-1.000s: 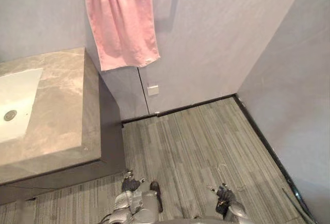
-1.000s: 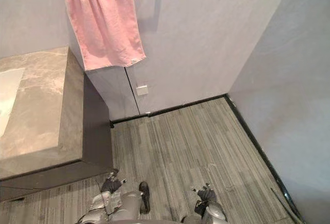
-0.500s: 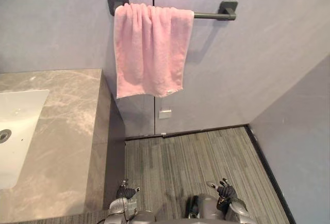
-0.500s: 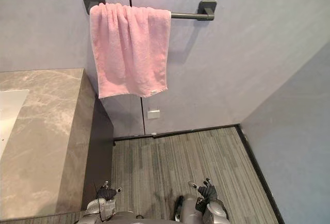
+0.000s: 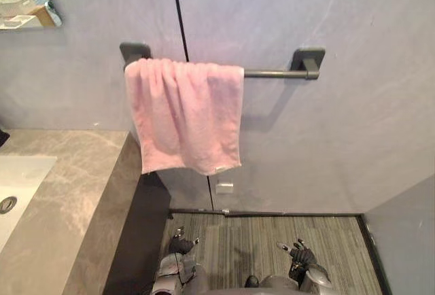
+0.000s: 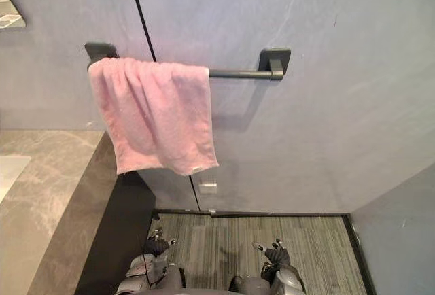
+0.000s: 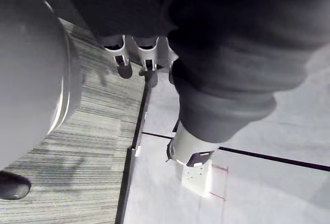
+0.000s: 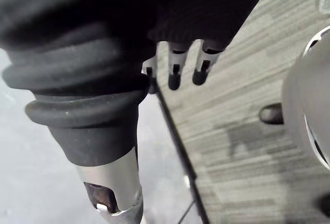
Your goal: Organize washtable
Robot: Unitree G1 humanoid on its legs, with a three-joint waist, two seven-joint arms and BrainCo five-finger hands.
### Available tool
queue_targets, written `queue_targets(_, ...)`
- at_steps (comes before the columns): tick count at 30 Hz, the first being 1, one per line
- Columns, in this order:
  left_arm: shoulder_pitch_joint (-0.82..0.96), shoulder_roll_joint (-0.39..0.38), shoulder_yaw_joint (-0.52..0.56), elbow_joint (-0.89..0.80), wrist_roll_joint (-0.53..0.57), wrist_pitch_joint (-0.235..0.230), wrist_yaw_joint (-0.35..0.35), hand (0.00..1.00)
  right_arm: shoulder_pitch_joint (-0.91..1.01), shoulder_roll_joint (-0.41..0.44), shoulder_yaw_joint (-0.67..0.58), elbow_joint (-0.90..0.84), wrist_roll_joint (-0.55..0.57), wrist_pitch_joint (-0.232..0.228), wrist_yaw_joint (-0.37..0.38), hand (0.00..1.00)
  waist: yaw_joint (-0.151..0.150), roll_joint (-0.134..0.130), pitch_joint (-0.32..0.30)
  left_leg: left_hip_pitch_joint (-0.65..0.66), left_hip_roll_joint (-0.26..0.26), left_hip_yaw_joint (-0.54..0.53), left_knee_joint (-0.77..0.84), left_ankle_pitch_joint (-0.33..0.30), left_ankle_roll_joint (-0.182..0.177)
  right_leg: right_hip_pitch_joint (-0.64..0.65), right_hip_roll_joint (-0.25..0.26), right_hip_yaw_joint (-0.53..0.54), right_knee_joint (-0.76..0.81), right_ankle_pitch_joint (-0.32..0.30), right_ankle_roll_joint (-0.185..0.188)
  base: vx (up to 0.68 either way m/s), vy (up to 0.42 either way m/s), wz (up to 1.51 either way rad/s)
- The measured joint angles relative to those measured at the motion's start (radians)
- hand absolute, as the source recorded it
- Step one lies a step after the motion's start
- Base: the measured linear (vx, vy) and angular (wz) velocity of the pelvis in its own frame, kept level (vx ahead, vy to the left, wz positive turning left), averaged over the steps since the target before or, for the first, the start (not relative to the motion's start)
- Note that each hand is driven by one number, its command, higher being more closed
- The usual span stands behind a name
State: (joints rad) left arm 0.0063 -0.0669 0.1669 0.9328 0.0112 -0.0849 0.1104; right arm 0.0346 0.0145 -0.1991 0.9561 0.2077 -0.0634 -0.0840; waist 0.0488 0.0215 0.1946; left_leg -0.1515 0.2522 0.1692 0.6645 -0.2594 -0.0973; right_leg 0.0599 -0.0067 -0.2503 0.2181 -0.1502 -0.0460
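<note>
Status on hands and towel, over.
Left hand low, open, empty. Right hand likewise. Pink towel draped over towel bar, beside washtable.

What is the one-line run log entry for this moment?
left hand: open, empty, low | right hand: open, empty, low | pink towel: hangs over dark wall bar, left end | stone counter: lower left

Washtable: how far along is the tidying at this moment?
Done, by the look of it: the towel hangs draped over the bar beside the counter. In hand: nothing; the left hand and right hand hang low over the floor, open. Left: hard to judge, as the counter runs out of frame past the sink.
</note>
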Motion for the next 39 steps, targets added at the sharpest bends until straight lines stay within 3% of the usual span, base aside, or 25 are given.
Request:
queue_targets(3,-0.006,0.000,-0.002,0.003,0.000,0.001,0.001,0.00,0.002,0.003,-0.007,-0.001,-0.001,0.002,-0.001,0.00,0.007,-0.002,0.001,0.011,-0.027,-0.008,-0.264,0.036,-0.006,0.017,-0.025,0.000,-0.001,-0.007,0.027,0.26,0.116,0.06)
queue_targets(4,-0.005,-0.006,-0.010,0.012,0.000,0.000,0.001,0.00,0.006,0.000,-0.014,-0.001,-0.001,0.002,-0.001,0.00,0.015,0.011,-0.006,0.030,-0.038,-0.026,-0.364,0.192,0.004,0.023,-0.025,0.006,0.000,-0.021,0.052,0.19,0.184,-0.02)
queue_targets(5,-0.013,-0.001,-0.008,0.019,-0.002,0.001,0.001,0.00,0.007,0.003,-0.016,0.004,-0.001,0.004,-0.001,0.00,0.019,0.000,-0.012,0.042,-0.059,-0.030,-0.372,0.202,-0.002,0.026,-0.037,0.013,0.000,-0.027,0.066,0.21,0.207,-0.02)
queue_targets(6,-0.010,0.012,-0.008,0.020,-0.004,-0.001,0.003,0.00,0.017,0.017,-0.014,0.002,-0.001,0.003,0.000,0.00,0.022,-0.032,-0.022,0.068,-0.086,-0.025,-0.416,0.207,0.006,0.032,-0.068,0.021,-0.004,-0.029,0.082,0.16,0.160,0.03)
queue_targets(9,-0.010,0.033,-0.010,0.036,-0.006,0.000,0.003,0.00,0.024,0.054,-0.009,0.002,-0.002,0.002,0.000,0.00,0.020,-0.074,-0.042,0.122,-0.145,0.003,-0.486,0.220,0.025,0.056,-0.119,0.034,-0.016,-0.031,0.101,0.16,0.140,-0.01)
queue_targets(15,0.004,0.032,-0.034,0.050,-0.040,-0.001,0.005,0.00,0.032,0.054,-0.009,0.002,-0.003,-0.002,-0.001,0.00,0.019,-0.058,-0.061,0.204,-0.201,0.011,-0.621,0.272,0.052,0.092,-0.152,0.035,-0.068,-0.018,0.123,0.03,0.051,0.00)
queue_targets(18,0.014,0.032,-0.053,0.049,-0.083,-0.014,0.026,0.00,0.032,0.054,-0.009,0.005,-0.003,-0.006,-0.004,0.00,0.019,-0.052,-0.065,0.240,-0.208,-0.009,-0.720,0.333,0.051,0.093,-0.144,0.022,-0.071,-0.019,0.124,-0.04,-0.020,0.14)
queue_targets(24,0.041,0.032,-0.058,-0.006,-0.120,-0.026,0.059,0.00,0.036,0.043,0.002,0.012,-0.003,-0.007,-0.010,0.00,0.020,-0.052,-0.066,0.251,-0.206,-0.035,-0.759,0.363,0.049,0.096,-0.136,0.006,-0.070,-0.020,0.126,-0.07,-0.020,0.11)
queue_targets(27,0.086,0.033,-0.081,-0.082,-0.129,-0.033,0.087,0.00,0.037,0.036,0.013,0.011,-0.003,-0.009,-0.024,0.00,0.020,-0.052,-0.066,0.250,-0.208,-0.044,-0.764,0.364,0.050,0.098,-0.137,0.003,-0.070,-0.022,0.129,-0.05,0.009,0.07)
queue_targets(33,0.260,0.032,-0.123,-0.577,-0.177,-0.046,0.117,0.00,0.073,0.033,0.088,-0.041,-0.005,-0.018,-0.046,0.00,0.026,-0.052,-0.067,0.238,-0.219,-0.085,-0.760,0.364,0.050,0.113,-0.143,-0.035,-0.076,-0.030,0.140,0.00,-0.002,0.20)
queue_targets(39,0.288,0.015,-0.142,-0.794,-0.198,-0.060,0.117,0.00,0.093,0.035,0.123,-0.064,-0.012,-0.018,-0.046,0.00,0.050,-0.059,-0.072,0.241,-0.221,-0.094,-0.759,0.364,0.050,0.129,-0.142,-0.048,-0.086,-0.030,0.140,0.03,-0.020,0.06)
